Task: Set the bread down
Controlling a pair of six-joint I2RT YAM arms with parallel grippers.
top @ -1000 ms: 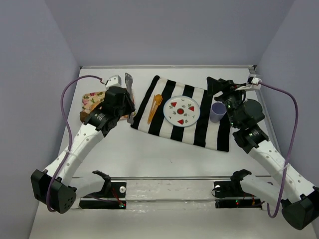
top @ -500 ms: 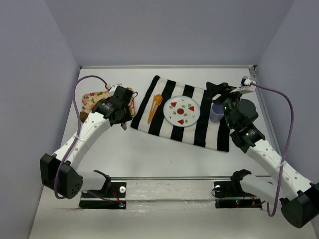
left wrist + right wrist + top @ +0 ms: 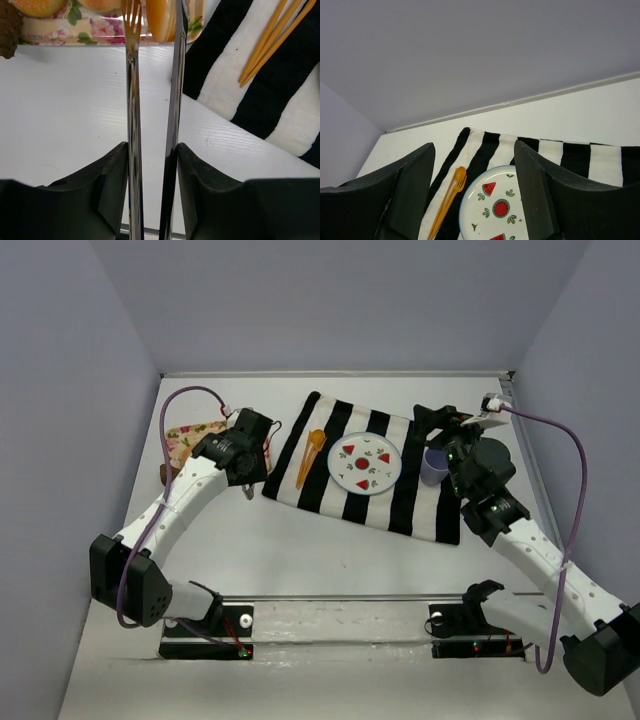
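Note:
The bread (image 3: pixel 161 20), a small golden roll, lies at the edge of the flowered tray (image 3: pixel 60 35) between the tips of metal tongs (image 3: pixel 132 100), against the right blade. My left gripper (image 3: pixel 151 146) is part open and loosening on the tongs, its fingers at both blades with a narrow gap between them. From above, the left gripper (image 3: pixel 245 445) sits at the tray's right end and hides the bread. The white watermelon plate (image 3: pixel 365 463) lies on the striped cloth (image 3: pixel 330 490). My right gripper (image 3: pixel 474 147) hangs open above the cloth's far right, empty.
More breads (image 3: pixel 37 6) and a dark brown one (image 3: pixel 9 27) share the tray. Orange cutlery (image 3: pixel 310 455) lies on the cloth left of the plate. A purple cup (image 3: pixel 436 465) stands right of the plate, below the right gripper. Walls close in on three sides.
The left arm has come down and reached toward the tray's right end, and the tong blades have spread slightly. The right arm shifted a little early on, then held still.

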